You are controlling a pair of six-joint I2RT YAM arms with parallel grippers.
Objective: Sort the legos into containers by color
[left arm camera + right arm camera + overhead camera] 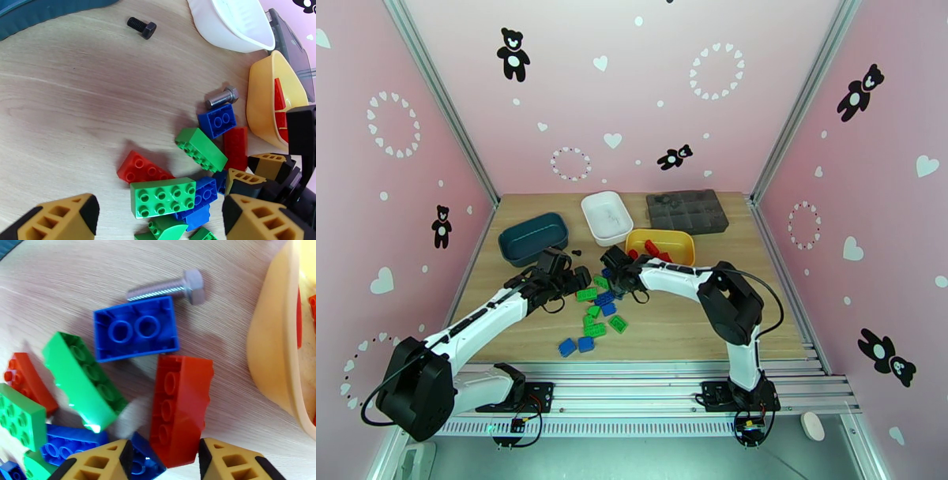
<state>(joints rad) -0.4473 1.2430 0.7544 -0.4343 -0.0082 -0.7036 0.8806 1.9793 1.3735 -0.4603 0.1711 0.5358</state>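
On woodgrain table (59, 275): studded red brick (179, 405) btwn yellow R fingers (233, 461).

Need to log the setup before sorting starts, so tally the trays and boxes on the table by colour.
Teal-blue tray: 1
White tray: 1
Yellow tray: 1
Dark grey organizer box: 1
Total: 4

Legos (162, 197) lie by yellow tray (258, 98), apparently holding red.
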